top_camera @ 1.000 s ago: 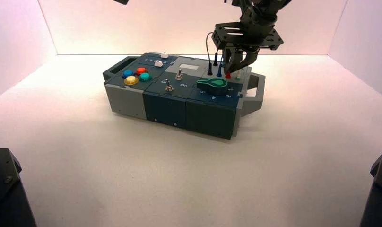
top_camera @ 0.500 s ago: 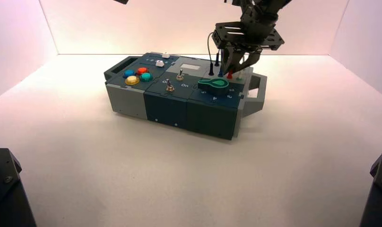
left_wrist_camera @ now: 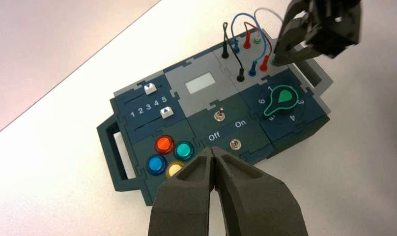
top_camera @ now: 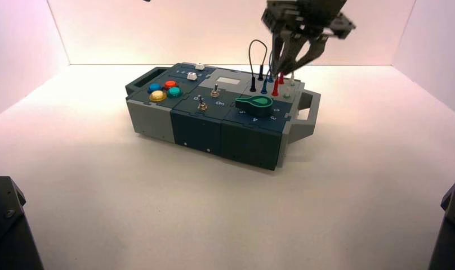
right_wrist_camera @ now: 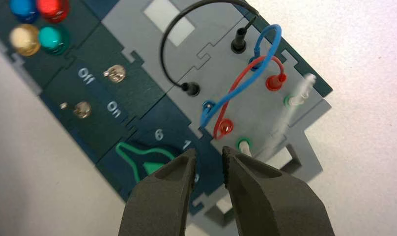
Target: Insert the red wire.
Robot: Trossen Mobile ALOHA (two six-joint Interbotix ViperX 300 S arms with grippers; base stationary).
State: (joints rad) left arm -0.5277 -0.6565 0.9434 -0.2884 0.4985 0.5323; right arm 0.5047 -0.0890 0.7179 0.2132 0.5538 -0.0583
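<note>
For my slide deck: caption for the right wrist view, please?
Open right hand above the box, red wire plugged in at both ends.

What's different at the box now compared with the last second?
The right arm's pincer has let go of the thin red looped wire and risen up and back from the box; the wire now stands with its red plugs in the red-ringed sockets. The dark box shifted slightly towards the robot's right. The green pointer knob and the black wire's plugs stayed as they were on it.
</note>
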